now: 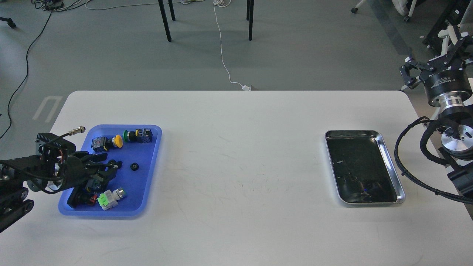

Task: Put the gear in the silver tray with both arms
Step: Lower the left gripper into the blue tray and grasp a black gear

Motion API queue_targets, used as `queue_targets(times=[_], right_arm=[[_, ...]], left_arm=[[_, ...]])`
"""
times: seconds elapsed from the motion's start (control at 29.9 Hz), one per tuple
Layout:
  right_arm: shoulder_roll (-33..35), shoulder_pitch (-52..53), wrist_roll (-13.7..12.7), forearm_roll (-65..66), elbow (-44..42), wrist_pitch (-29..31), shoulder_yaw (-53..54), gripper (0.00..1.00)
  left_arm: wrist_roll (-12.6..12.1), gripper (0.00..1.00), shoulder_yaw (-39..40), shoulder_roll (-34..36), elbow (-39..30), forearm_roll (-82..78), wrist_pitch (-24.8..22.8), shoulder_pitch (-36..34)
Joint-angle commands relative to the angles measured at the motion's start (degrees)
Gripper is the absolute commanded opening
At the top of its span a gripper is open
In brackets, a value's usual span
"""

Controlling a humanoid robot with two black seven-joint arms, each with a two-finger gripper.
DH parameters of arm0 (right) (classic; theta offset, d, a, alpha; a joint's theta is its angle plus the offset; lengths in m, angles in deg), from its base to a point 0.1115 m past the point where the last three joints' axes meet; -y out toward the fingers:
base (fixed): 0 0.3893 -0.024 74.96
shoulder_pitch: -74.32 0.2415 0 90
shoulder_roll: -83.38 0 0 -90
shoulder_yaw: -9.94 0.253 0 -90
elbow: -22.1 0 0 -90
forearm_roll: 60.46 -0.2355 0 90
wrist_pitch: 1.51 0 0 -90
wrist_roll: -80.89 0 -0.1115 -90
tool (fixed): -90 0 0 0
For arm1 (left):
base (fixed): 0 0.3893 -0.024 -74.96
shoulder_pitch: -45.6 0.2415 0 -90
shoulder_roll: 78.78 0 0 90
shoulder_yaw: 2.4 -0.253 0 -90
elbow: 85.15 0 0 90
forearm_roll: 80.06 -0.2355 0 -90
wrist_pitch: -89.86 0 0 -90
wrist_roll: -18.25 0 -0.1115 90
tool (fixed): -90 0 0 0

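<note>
Left fingers (111, 168) over blue tray (149, 184), possibly open, silver tray (391, 162) bare.

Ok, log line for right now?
left gripper: over blue tray, near gear | right gripper: raised, off table | silver tray: empty

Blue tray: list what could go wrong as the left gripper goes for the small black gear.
1. The left gripper hangs over crowded switches; its fingers may knock the green-and-white switch instead of reaching the black gear.
2. The gear is small and could slip free.
3. The silver tray sits across the table, so carrying risks a drop.
</note>
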Motion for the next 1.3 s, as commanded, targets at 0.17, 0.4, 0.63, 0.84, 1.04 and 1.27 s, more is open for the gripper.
queue_targets(times=[0.17,0.4,0.63,0.84,1.04,1.27], right_arm=[[0.0,0.2,0.0,0.0,-0.1,0.0,0.3,0.99],[0.0,0.3,0.0,0.0,-0.2,0.1,0.4,0.99],[0.1,0.7,0.0,0.0,-0.2,0.1,0.5,0.99],[0.1,1.0,0.0,0.0,-0.2,0.0,0.5,0.99],[0.1,1.3,0.0,0.0,-0.2,0.0,0.5,0.99],[0.4,1.4,0.0,0.0,-0.2,0.1,0.5,0.99]], left_arm=[[0.4,0.52,0.1,-0.7,1.7,4.2,-0.1,0.0],[0.4,0.33,-0.1,-0.6,1.8,4.0,-0.1,0.2],[0.4,0.29,-3.9,-0.5,1.8,4.0,0.3,-0.6],[0.4,0.24,-3.9,-0.5,1.8,4.0,0.3,-0.7],[0.5,0.15,-3.4,0.4,0.8,4.1,0.5,-1.6],[0.5,0.15,-3.4,10.2,-13.9,4.1,-0.1,-4.9]])
